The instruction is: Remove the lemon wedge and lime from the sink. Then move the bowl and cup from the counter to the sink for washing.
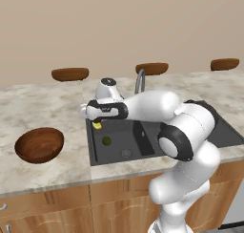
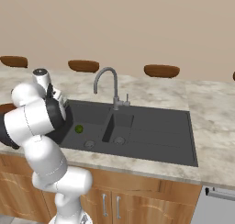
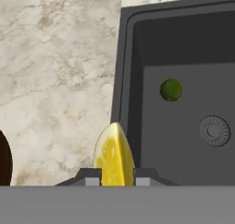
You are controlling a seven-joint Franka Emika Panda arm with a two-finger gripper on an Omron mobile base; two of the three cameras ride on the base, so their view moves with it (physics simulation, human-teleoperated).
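In the left base view, the white arm reaches leftward over the far-left corner of the dark grey recessed sink. Its end effector points down at the sink's left rim, with the small yellow lemon wedge showing just below the hand. The small round dark green lime lies on the basin floor, below and slightly to the right of the wedge. The large reddish-brown wooden bowl sits on the marbled beige desk, well to the left of the hand.

In the right base view, the arm's bulk hides the hand; the lime rests in the left basin, just past the arm's dark elbow, and the curved grey faucet stands behind the sink.

In the hand view, the end effector is closed narrowly on the lemon wedge, whose long axis runs straight out from between the fingers, pointed tip away from the hand. The wedge hangs right over the sink's left wall, desk to one side and basin to the other. I judge that the coming move turns on carrying it toward the desk side, away from the lime.
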